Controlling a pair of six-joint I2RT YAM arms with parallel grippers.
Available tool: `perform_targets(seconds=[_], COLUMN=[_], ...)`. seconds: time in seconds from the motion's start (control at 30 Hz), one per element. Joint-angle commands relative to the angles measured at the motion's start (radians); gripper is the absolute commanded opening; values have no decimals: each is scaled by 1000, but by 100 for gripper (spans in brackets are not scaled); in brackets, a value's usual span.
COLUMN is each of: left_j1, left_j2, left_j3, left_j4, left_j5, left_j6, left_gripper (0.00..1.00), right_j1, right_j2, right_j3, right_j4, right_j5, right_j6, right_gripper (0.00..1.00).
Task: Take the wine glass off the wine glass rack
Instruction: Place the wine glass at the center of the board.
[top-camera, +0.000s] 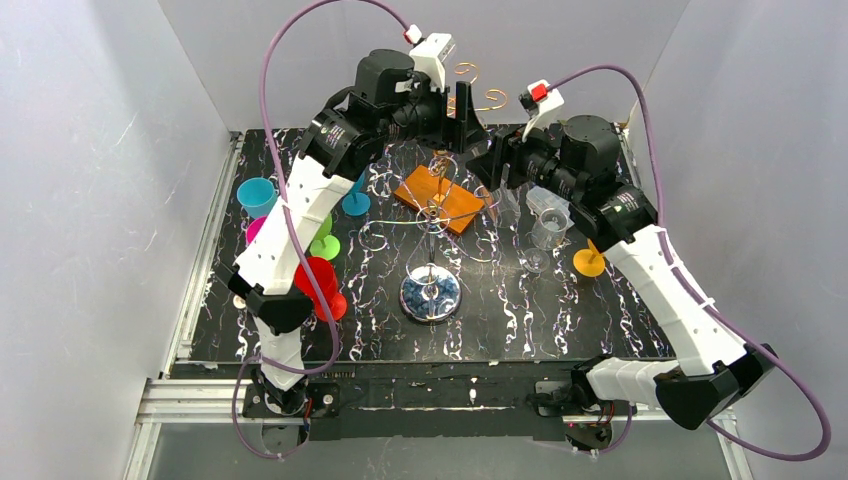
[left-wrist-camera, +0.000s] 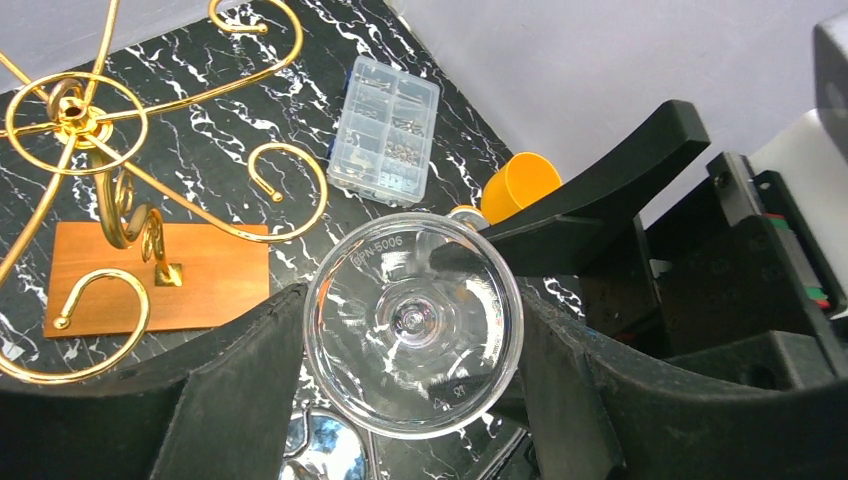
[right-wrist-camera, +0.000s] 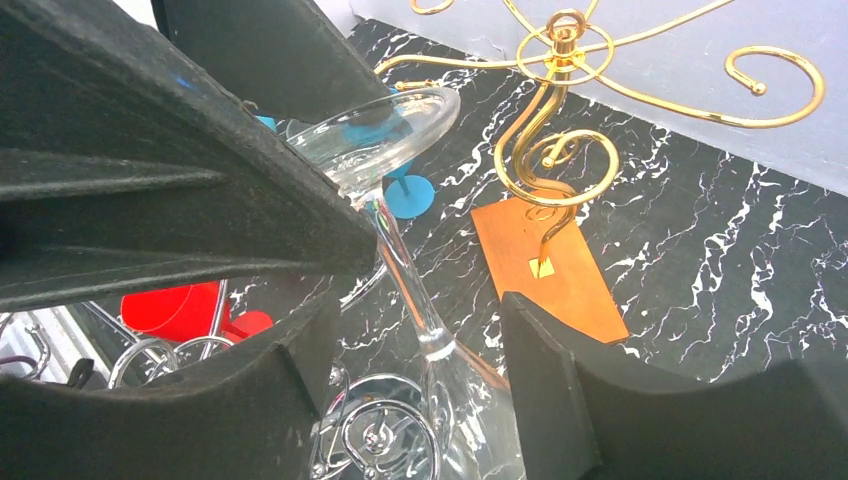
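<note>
A clear wine glass (left-wrist-camera: 412, 325) hangs upside down with its round foot up. My left gripper (left-wrist-camera: 412, 332) is shut on that foot, one finger on each side of the rim. In the right wrist view the foot (right-wrist-camera: 385, 130) sits at the top, and the stem runs down to the bowl (right-wrist-camera: 470, 410). My right gripper (right-wrist-camera: 415, 320) is open around the stem, both fingers apart from it. The gold wire wine glass rack (right-wrist-camera: 560, 95) with curled arms stands on an orange board (right-wrist-camera: 555, 275). No gold arm touches the glass. Both grippers (top-camera: 462, 115) (top-camera: 492, 165) meet at the back centre.
A chrome wire stand on a round shiny base (top-camera: 430, 292) sits under the glass. Blue (top-camera: 257, 195), green (top-camera: 322, 240) and red (top-camera: 320, 285) plastic glasses stand at the left. Clear glasses (top-camera: 548, 222) and an orange one (top-camera: 588, 262) stand at the right. A clear parts box (left-wrist-camera: 385, 130) lies behind.
</note>
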Motion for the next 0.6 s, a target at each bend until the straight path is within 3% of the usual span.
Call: perform_targets(seconds=[0.0,0.4,0.57], left_j1=[-5,-6,-5], left_j2=[-2,11,12], left_j3=[39,44,46], left_j4=[31,66,78], left_j5=[49,105,118], left_j6=[-40,-109,-133], left_gripper=[26,25,24], right_j1=[14,30,30], right_j2=[-4,20,15], right_j3=[-13,-6,2], right_j4=[82,93,77], right_j5=[14,26,48], right_j6=[-42,-75,-77], right_gripper=[66,47,29])
